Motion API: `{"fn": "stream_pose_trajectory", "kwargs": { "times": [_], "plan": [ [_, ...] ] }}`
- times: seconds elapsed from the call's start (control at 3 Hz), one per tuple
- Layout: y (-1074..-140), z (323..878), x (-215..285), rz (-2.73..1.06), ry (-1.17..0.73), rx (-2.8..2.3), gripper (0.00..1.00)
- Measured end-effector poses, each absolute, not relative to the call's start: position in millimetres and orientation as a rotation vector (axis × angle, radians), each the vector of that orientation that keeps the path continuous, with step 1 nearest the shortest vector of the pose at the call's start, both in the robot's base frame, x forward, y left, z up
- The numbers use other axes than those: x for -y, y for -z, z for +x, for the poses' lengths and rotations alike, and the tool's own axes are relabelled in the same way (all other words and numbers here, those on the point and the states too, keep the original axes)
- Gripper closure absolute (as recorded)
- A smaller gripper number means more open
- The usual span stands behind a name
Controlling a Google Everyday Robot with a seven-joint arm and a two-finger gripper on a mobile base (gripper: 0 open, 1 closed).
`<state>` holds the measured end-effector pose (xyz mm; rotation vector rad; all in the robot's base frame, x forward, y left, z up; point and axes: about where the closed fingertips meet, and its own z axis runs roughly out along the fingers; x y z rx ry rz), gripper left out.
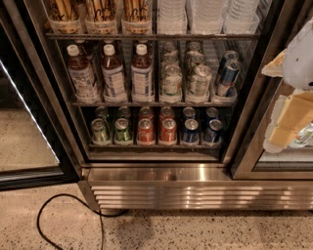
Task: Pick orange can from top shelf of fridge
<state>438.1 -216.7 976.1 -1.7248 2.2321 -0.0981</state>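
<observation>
Orange can (100, 14), tan-bodied with dark markings, stands as one of three alike at the left of the thin wire top shelf (146, 36) inside the black-framed fridge (195, 188). Tool (292, 119), white and tan, hangs at the right edge, well apart from the can.

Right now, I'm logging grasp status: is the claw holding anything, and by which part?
Nothing that I can see. The claw hangs at the right edge, away from the orange cans on the top shelf.
</observation>
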Motion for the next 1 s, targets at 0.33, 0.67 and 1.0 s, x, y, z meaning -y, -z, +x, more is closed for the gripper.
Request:
{"fn": "stream_pose_trajectory", "kwargs": {
  "times": [0.33, 0.67, 1.0],
  "plan": [
    [-976.1, 438.2, 216.6, -1.725, 0.098, -2.232, 0.00],
    [-965.9, 440.1, 202.1, -1.752, 0.055, -2.173, 0.00],
    [-941.6, 442.7, 175.7, -1.782, -0.064, -2.055, 0.00]
  ]
}}
